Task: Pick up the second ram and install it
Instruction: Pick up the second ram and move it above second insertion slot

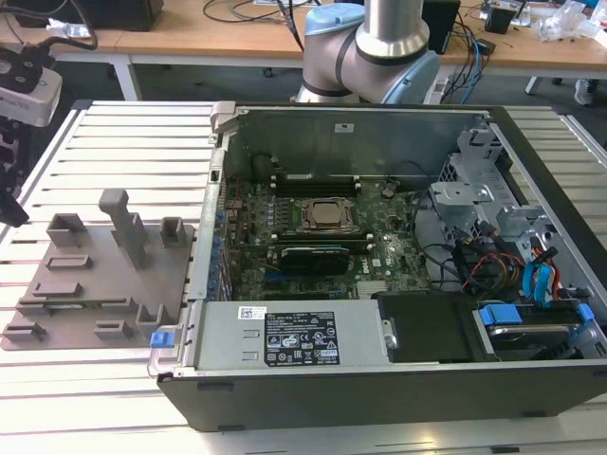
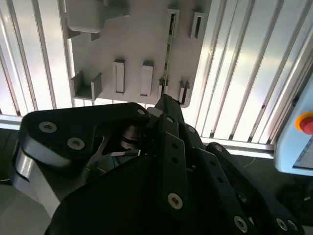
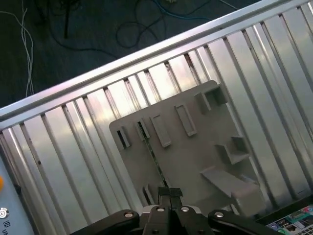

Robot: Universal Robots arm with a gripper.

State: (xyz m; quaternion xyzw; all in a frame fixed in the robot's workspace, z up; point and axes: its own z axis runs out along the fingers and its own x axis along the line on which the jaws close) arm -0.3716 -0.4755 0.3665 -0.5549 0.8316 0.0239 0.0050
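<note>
So the end effector (image 3: 169, 195) looks pressed together with nothing in it, clear of the memory stick (image 3: 152, 154). The stick doesn't seem to be pinched at all, though in both wrist views the stick is seen running away from the tips as a dark hairline. The stick is stood on edge in the slotted holders along one short side of the grey plate (image 3: 195, 142), and by the look of it, it hasn't been lifted out yet. The plate is laid flat on the slatted table (image 1: 133, 142). The open computer case (image 1: 379, 398) is parked just beside the plate, on the exterior view's right of it.

For this step, opening, moving to the stick and gripping it, then a dead-straight pull up off the plate, is probably what's wanted. The stick is thin and held only by its edge, so any twist or sideways drag while it's down in the slots could get it jammed or tilted in the grip. The taller blocks (image 1: 119, 223) further in on the plate should be cleared before anything is swung sideways. Grip depth can't be judged until the stick is gripped, so a slip should be watched for.
</note>
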